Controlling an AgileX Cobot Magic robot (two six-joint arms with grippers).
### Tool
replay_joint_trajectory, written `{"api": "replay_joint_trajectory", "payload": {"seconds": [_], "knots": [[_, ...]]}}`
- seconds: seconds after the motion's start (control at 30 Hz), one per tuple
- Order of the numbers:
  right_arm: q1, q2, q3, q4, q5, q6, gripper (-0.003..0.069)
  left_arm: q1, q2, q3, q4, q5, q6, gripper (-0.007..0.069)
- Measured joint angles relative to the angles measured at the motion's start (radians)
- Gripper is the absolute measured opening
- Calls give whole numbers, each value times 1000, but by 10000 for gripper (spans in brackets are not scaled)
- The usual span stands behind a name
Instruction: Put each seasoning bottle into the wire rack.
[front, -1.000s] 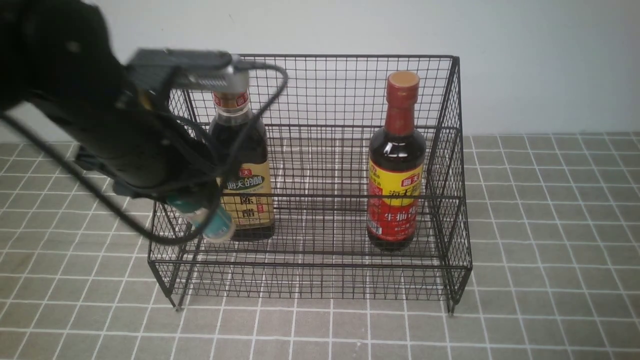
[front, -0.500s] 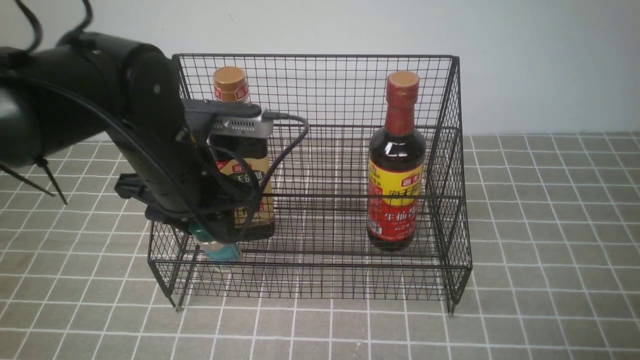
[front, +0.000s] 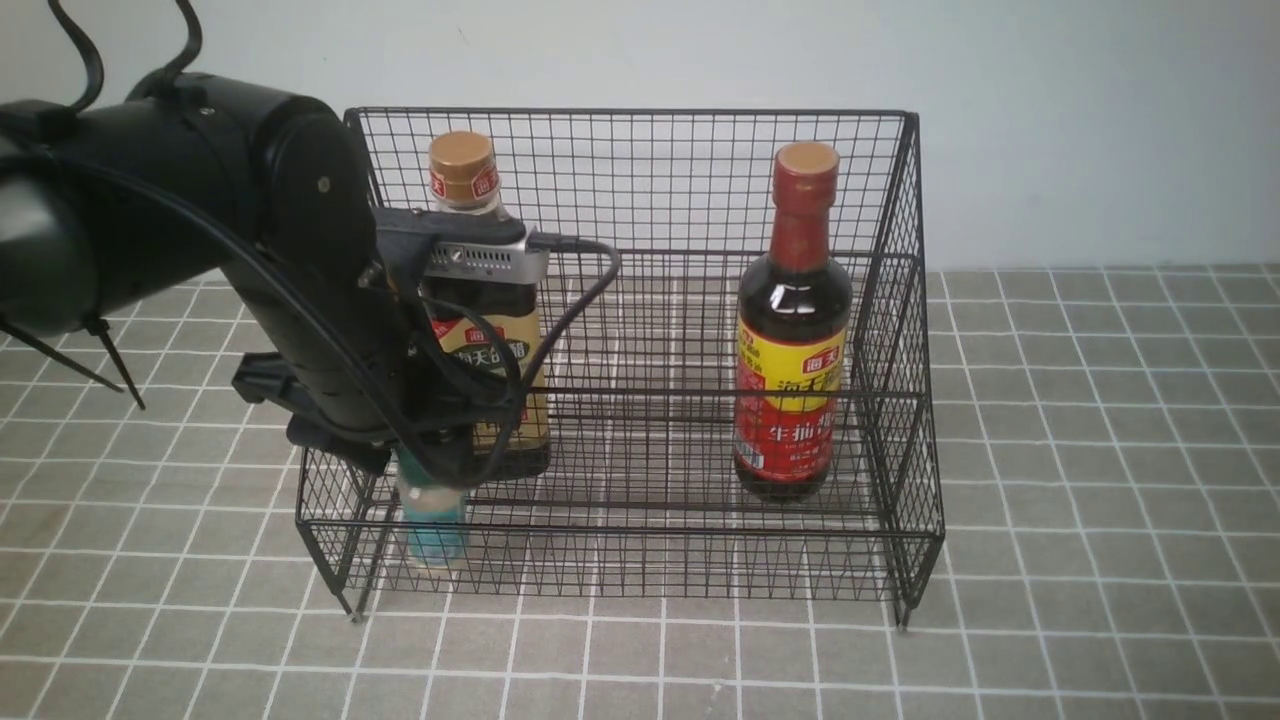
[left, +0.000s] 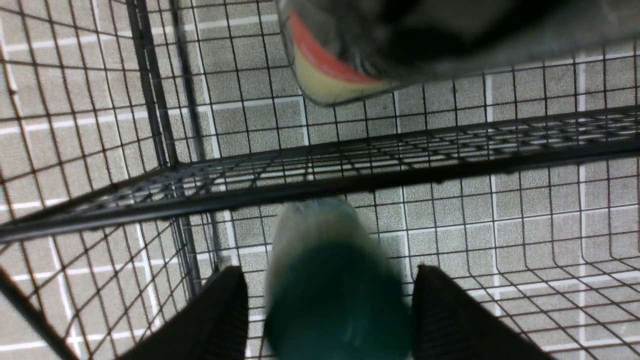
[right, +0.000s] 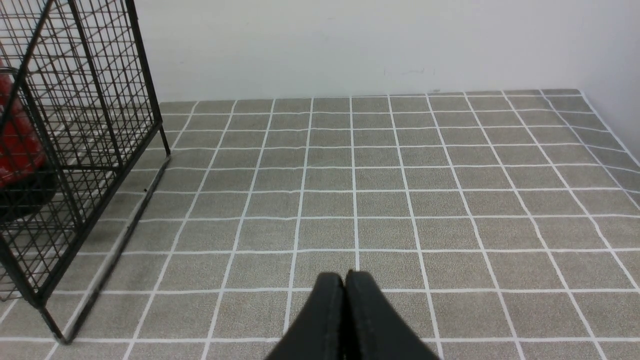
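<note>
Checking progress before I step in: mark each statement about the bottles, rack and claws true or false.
1. The red-necked bottle stands upright in the wire rack. True.
2. The green-capped shaker lies on the tiled floor outside the rack. False: it stands on the rack's front tier.
3. The right claw is shut and holds nothing. True.
4. The gold-capped bottle has tipped over. False: it stands upright.
5. The left claw is clamped tight on the shaker. False: gaps show either side.
</note>
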Motion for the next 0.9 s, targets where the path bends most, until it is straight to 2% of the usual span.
{"api": "replay_joint_trajectory", "payload": {"seconds": [0.27,0.37,0.47,0.7,0.9], "knots": [[0,0,0,0,0,0,-13,0,-4,-7,-2,38,-2,417],[0,0,0,0,0,0,-13,-1,-27,-33,5,79,-2,398],[0,0,0,0,0,0,-13,-1,-72,-76,18,104,-2,326],[0,0,0,0,0,0,-13,-1,-295,-107,41,104,-2,29],[0,0,0,0,0,0,-13,-1,-541,-17,46,-2,-2,-7]]}}
